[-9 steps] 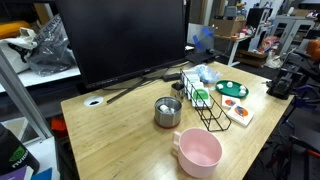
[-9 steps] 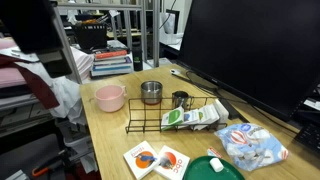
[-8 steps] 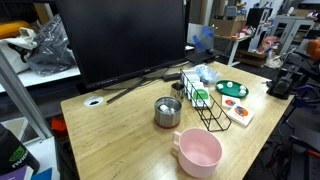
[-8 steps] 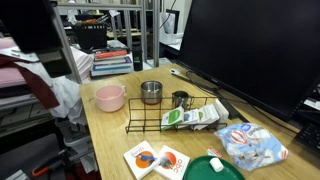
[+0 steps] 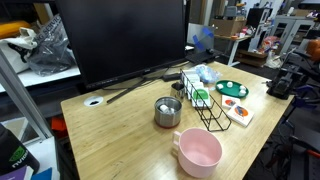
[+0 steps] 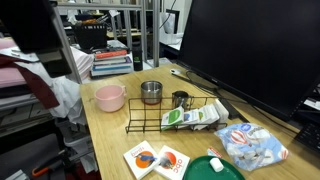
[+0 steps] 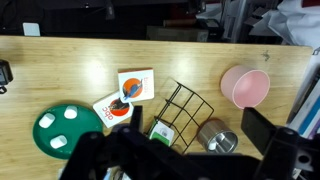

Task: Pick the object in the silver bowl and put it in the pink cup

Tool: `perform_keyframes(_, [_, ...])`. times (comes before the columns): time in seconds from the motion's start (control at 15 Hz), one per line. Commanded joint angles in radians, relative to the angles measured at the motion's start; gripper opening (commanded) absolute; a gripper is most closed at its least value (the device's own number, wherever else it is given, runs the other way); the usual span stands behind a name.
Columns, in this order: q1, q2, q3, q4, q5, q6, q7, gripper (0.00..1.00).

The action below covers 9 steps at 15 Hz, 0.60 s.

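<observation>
Only the gripper (image 7: 186, 165) shows, in the wrist view: matte black, blocky, angular-edged parts, blurred at close range.

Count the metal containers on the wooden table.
2. The round shiny steel bowl stands beside the pale-pink mug. The smaller slim metal cup is on the bowl's far side from the mug. No others visible.

No text, number, brand or sign is legible in any view. The two square cards (image 7: 134, 85) on the counter (image 7: 60, 70) carry an orange-and-blue graphic, but any lettering on them is too small to read. The green-and-white packet (image 6: 176, 118) in the wire rack (image 6: 150, 122) bears print that cannot be resolved.
</observation>
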Motion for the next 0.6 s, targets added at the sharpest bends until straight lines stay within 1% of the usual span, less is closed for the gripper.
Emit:
perform_keyframes(0.0, [-0.028, 0.017, 0.026, 0.006, 0.004, -0.001, -0.005, 1.00])
perform_keyframes(0.2, [-0.016, 0.053, 0.058, 0.017, -0.010, 0.013, 0.007, 1.00])
perform_keyframes(0.53, [0.014, 0.141, 0.157, 0.026, -0.020, 0.124, 0.031, 1.00])
